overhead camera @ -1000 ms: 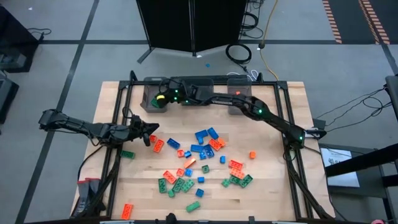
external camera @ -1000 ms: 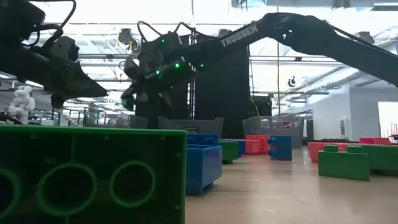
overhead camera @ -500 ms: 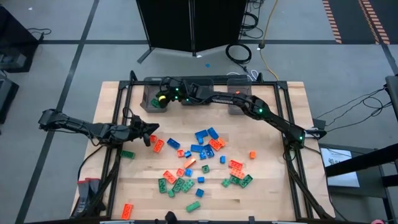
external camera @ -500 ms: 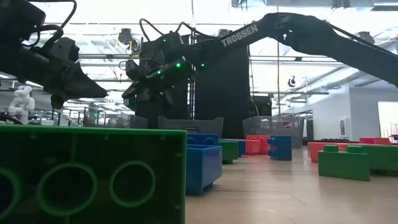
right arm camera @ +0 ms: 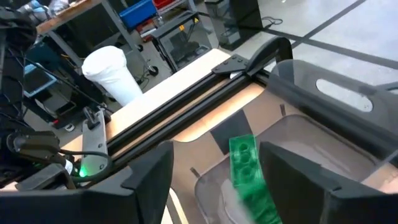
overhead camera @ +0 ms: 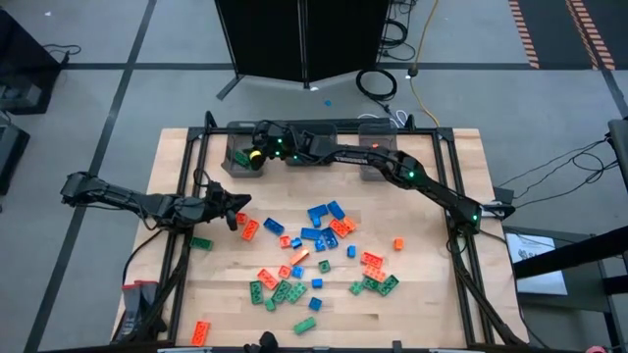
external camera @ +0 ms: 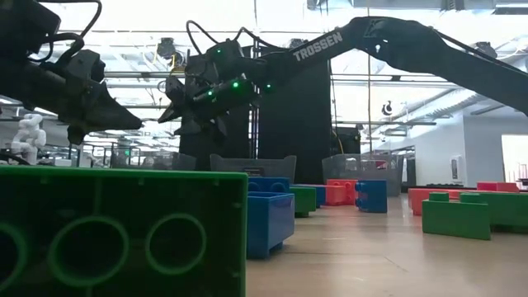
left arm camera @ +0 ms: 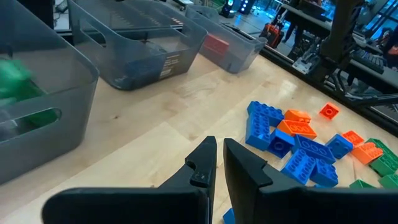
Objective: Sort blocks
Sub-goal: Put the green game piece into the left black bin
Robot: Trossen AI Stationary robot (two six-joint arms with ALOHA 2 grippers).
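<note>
From above, the right gripper hangs over the leftmost grey translucent plastic bin at the table's far edge, while the left gripper waits well above the bare wood, with the scatter of small studded plastic bricks in green, blue and orange-red lying just beyond its fingertips and well short of the right one. At table height the right gripper shows its fingers spread, high above the bins. The left wrist view has that arm's fingers nearly together with nothing between them, a heap of blue and orange bricks ahead. The right wrist view shows the fingers wide apart and, directly between and below them, a green studded brick loose inside the bin, apparently just let go. Such bricks look light, rigid and smooth-sided, so they should take a firm pinch across the two flat long sides, not across the studs, though they may skid or twist if nudged off-centre.
</note>
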